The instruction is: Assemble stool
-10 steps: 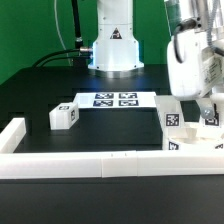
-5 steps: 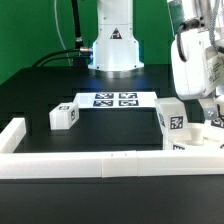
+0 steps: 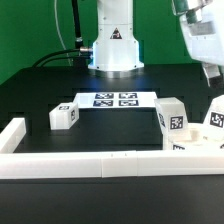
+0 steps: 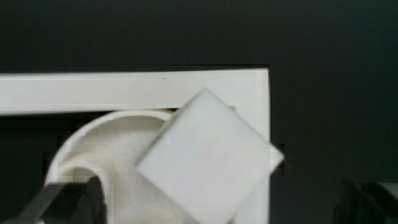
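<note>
1. The arm's two-finger gripper [image 3: 209,72] is hanging at about 2 o'clock in the exterior view, well above the parts. In the wrist view its dark fingers [image 4: 57,200] are showing spread wide apart, gripping nothing.
2. The thick round white plastic seat disc [image 4: 103,145] is lying tucked into the corner of the long white rail [image 3: 100,163], at about 4 o'clock in the exterior view.
3. Two short blocky white plastic legs with black-and-white square tags are standing over it: the inner leg [image 3: 172,118] toward 9 o'clock of the disc, and the edge leg [image 3: 216,120] toward 3 o'clock, cut off by the frame. Whether either is sitting fully in its socket is not showing.
4. One leg's square end is appearing skewed over the disc in the wrist view. If that leg is only resting in its hole, it is probably risking a wobble or a topple as soon as anything nudges the disc.
5. The two standing legs are crowding the disc, so a descending gripper is likely risking a knock against one of them.
6. The loose leg [image 3: 65,116], another white tagged block, is lying at 9 o'clock, just beside the marker board [image 3: 115,99]. An off-centre grasp there could let it twist and miss its socket.
</note>
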